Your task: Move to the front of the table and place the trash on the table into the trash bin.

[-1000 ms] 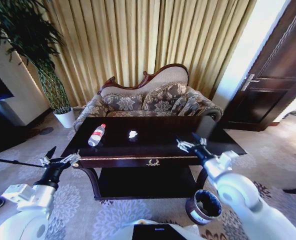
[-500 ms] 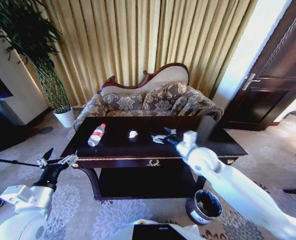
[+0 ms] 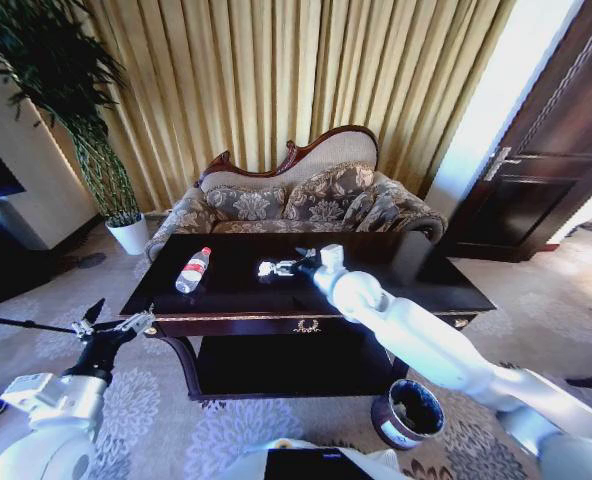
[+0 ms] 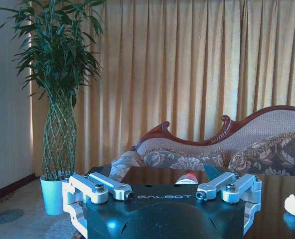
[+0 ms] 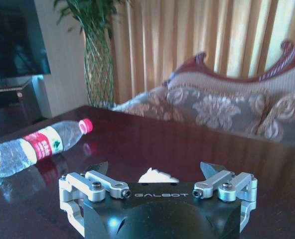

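Right pincer [image 3: 284,267] wide open just short of crumpled paper [image 3: 266,268].

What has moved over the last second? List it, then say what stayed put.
The right gripper swung from the table's near right edge out across the table to the crumpled white paper, which now lies just beyond and below its open fingers; nothing is gripped yet. The left gripper hangs open off the table's left end as before. The bottle, paper and trash bin have not moved.
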`<state>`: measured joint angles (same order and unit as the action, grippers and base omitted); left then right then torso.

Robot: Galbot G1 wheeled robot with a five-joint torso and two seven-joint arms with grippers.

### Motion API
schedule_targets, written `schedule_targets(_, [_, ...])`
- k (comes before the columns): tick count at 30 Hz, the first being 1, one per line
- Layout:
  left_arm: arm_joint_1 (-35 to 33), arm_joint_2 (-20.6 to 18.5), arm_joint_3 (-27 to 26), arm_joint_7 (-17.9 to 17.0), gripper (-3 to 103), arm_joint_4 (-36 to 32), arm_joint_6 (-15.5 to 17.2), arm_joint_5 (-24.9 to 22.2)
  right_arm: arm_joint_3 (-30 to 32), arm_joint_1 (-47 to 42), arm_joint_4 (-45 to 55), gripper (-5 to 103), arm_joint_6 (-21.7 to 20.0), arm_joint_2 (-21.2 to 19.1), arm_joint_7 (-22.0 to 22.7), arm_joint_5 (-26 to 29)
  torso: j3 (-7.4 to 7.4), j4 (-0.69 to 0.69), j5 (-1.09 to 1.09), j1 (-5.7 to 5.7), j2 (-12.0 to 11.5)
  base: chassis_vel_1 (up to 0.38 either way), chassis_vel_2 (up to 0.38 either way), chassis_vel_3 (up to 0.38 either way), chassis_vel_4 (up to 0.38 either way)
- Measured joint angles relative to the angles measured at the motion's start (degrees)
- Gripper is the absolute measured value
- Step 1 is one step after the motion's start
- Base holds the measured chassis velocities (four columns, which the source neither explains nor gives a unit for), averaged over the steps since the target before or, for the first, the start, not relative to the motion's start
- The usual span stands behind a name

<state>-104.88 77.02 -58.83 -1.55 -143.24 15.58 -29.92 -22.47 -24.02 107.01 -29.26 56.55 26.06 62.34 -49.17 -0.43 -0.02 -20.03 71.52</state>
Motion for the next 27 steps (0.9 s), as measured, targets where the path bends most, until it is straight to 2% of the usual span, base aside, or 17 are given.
schedule_targets(6, [0.0,0.1,0.0,0.0,100,0.0,-0.4,0.2,-1.7,1.2,-5.7,100,-0.4,4.4,1.4,0.6,0.00,0.00,0.00,0.00,0.0,0.000,0.000,0.000,0.000])
schedule_targets(26, [0.0,1.0,0.1,0.2,100,0.0,-1.0,0.5,-2.9,1.4,-13.9,101,-0.2,9.2,1.5,-2.2,0.00,0.00,0.00,0.00,0.0,0.000,0.000,0.000,0.000])
schedule_targets(27, [0.0,1.0,0.0,0.2,100,0.0,-1.1,0.5,-3.0,1.4,-14.0,96,-0.2,9.4,1.5,-2.2,0.00,0.00,0.00,0.00,0.0,0.000,0.000,0.000,0.000])
